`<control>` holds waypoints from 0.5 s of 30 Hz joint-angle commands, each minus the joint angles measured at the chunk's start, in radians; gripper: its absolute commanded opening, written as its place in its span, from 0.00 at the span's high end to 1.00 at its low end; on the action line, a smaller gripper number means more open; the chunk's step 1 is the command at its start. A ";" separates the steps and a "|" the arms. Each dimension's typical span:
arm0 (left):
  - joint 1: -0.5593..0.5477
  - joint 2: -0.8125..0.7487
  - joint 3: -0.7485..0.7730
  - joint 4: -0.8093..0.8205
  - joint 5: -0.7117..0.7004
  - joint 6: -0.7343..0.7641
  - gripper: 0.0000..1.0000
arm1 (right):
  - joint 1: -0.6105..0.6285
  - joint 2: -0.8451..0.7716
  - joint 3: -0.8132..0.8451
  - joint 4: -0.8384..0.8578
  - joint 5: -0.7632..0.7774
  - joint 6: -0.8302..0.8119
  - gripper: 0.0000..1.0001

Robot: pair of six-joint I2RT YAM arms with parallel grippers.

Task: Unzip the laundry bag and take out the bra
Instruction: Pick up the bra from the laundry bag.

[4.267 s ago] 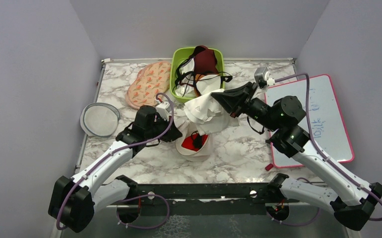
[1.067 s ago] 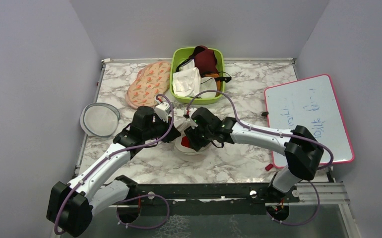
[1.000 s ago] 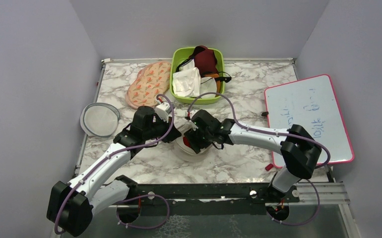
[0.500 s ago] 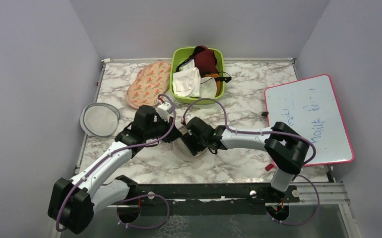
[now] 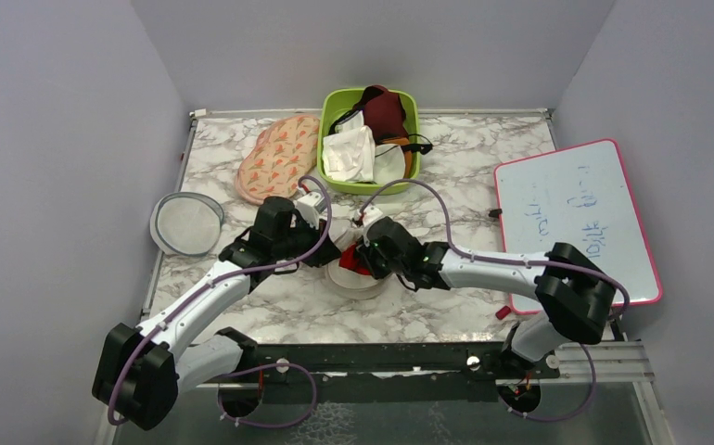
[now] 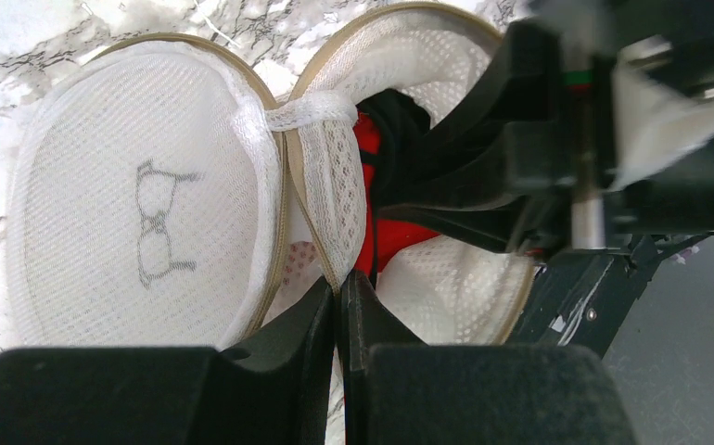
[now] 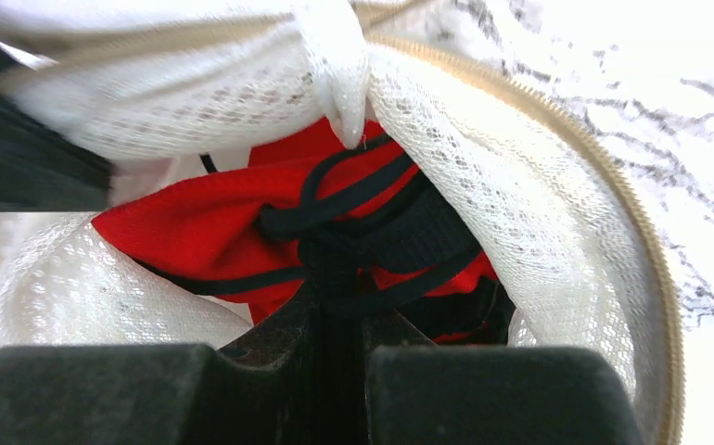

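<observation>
The cream mesh laundry bag (image 5: 358, 276) lies open at mid-table, its two halves spread; the half with the black glasses mark (image 6: 149, 222) is held up on edge. The red bra (image 7: 233, 227) with black straps sits inside the other half (image 6: 455, 287) and shows in the left wrist view (image 6: 386, 246) too. My left gripper (image 6: 338, 286) is shut on the bag's mesh rim (image 6: 330, 209) between the halves. My right gripper (image 7: 335, 297) is inside the bag, shut on the bra's black straps (image 7: 353, 246). Seen from above, both grippers meet at the bag (image 5: 339, 252).
A green bin (image 5: 407, 102) with a maroon garment and white cloths stands at the back. Pink floral pads (image 5: 279, 158) lie to its left, a grey-rimmed mesh disc (image 5: 186, 224) at the far left, a whiteboard (image 5: 576, 218) at the right.
The right arm dropped the white cloth into the bin, swung down to the bag and reached in. In the last half second it has shifted slightly right. The left gripper kept its hold.
</observation>
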 commanded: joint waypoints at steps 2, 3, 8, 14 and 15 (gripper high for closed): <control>-0.004 0.013 0.006 0.022 0.025 -0.007 1.00 | 0.000 -0.096 -0.016 0.107 -0.017 0.027 0.99; -0.004 0.015 0.007 0.023 0.027 -0.007 1.00 | 0.000 -0.112 -0.025 0.122 -0.022 0.036 0.99; -0.004 0.008 0.007 0.023 0.031 -0.007 1.00 | 0.000 -0.188 -0.118 0.243 -0.013 0.075 0.99; -0.004 -0.006 0.007 0.024 0.037 -0.007 1.00 | 0.000 -0.270 -0.219 0.428 0.027 0.105 0.99; -0.004 -0.010 0.006 0.024 0.038 -0.007 1.00 | 0.000 -0.283 -0.241 0.472 0.041 0.117 0.99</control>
